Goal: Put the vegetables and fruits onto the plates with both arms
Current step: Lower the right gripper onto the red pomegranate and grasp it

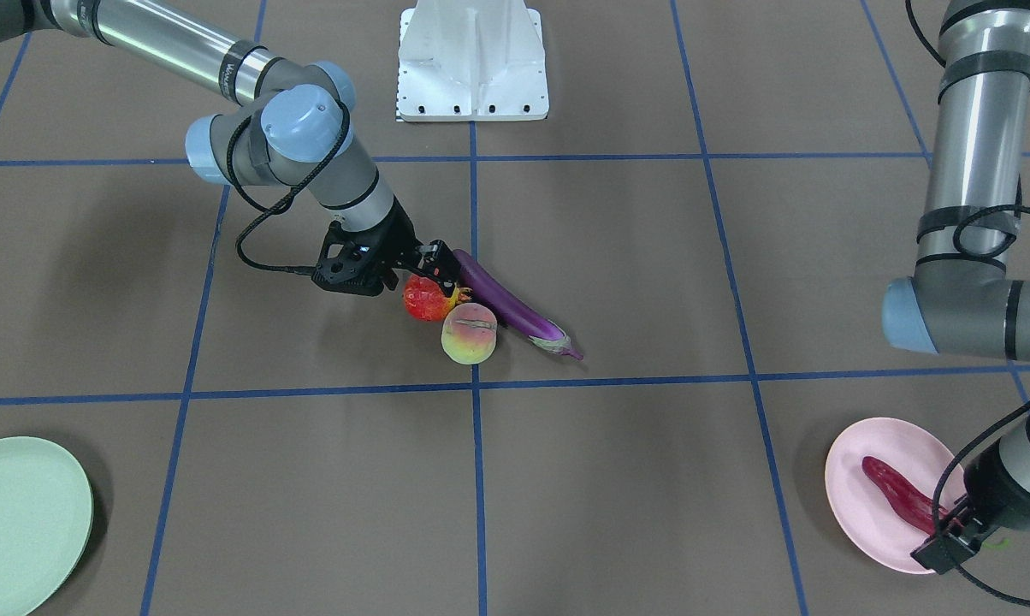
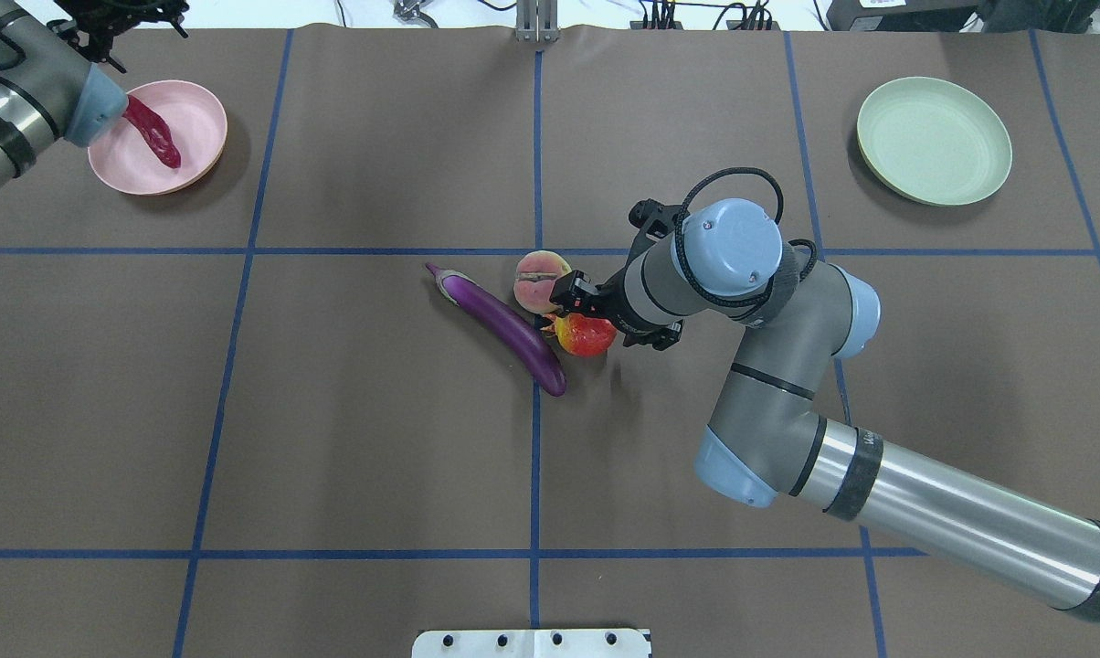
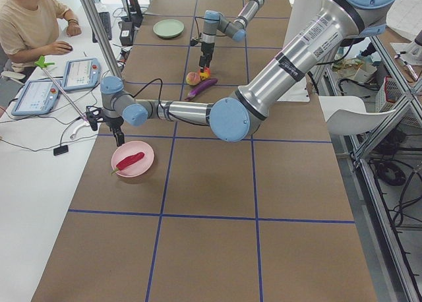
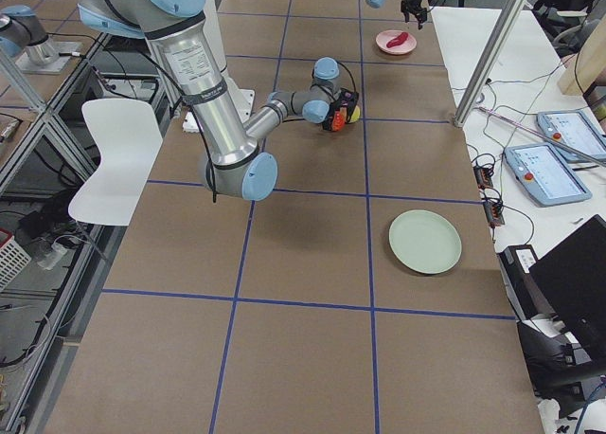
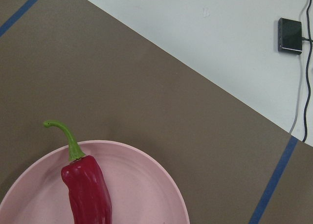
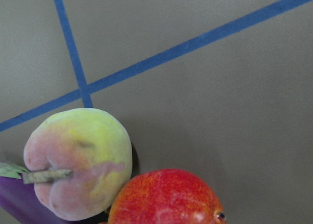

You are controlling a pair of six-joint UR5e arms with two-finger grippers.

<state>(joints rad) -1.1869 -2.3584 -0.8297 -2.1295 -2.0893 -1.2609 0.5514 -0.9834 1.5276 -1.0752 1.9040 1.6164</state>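
Note:
A purple eggplant [image 2: 504, 329], a peach [image 2: 541, 279] and a pomegranate-like fruit [image 2: 588, 336] lie close together at the table's middle. My right gripper [image 2: 564, 311] is down at the fruit, its fingers open over the pomegranate [image 1: 425, 299], which fills the bottom of the right wrist view [image 6: 164, 197] beside the peach [image 6: 80, 160]. The dark-red chili [image 1: 900, 496] lies on the pink plate [image 1: 857, 513]. My left gripper [image 1: 947, 547] hovers open and empty above the plate's edge near the chili's stem end. The mint green plate [image 2: 934, 137] holds nothing.
The white fixed base [image 1: 472, 60] stands at the robot's edge of the table. Blue tape lines grid the brown table. A person [image 3: 26, 18] sits at a white side table with tablets [image 3: 79, 74] beyond the pink plate.

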